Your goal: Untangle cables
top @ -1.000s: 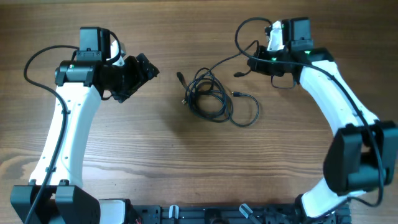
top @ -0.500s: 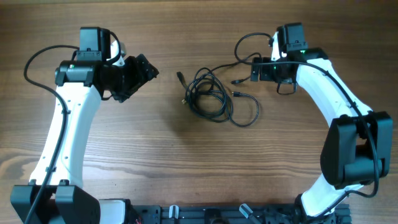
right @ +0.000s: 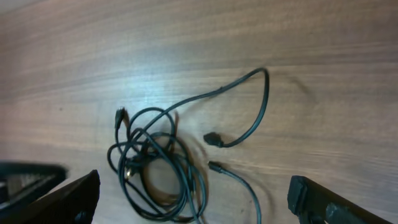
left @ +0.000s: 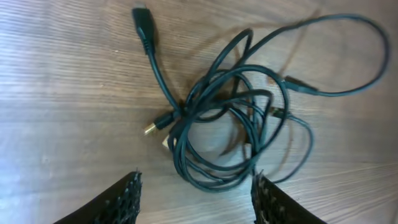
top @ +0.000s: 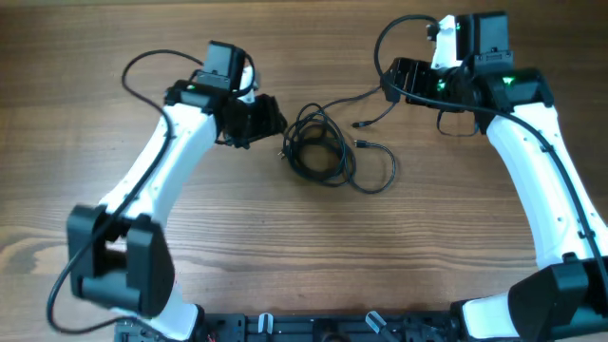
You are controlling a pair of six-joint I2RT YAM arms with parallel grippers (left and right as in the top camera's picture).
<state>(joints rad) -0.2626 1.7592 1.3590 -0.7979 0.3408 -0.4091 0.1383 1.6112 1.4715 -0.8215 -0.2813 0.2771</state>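
The cables [top: 319, 152] are thin black cords tangled in a loose coil at the table's middle. One strand [top: 347, 96] runs out toward the back right and ends in a plug [top: 359, 123]. My left gripper [top: 277, 123] is open just left of the coil. In the left wrist view the coil [left: 231, 118] lies just beyond its fingertips [left: 129, 194], with nothing between them. A loose plug [left: 142, 18] points away at the upper left. My right gripper [top: 391, 82] stands wide open above the table behind the strand. It looks down on the coil [right: 155, 171].
Bare wooden tabletop [top: 285, 247] surrounds the coil. A long loop with a plug end [top: 382, 176] trails off the coil's right side. The left gripper's tip shows at the left edge of the right wrist view [right: 28, 174].
The left arm has swung right, up to the coil, and its jaws have narrowed. The right gripper has opened, let the strand go and drawn back; the strand's plug now lies on the table.
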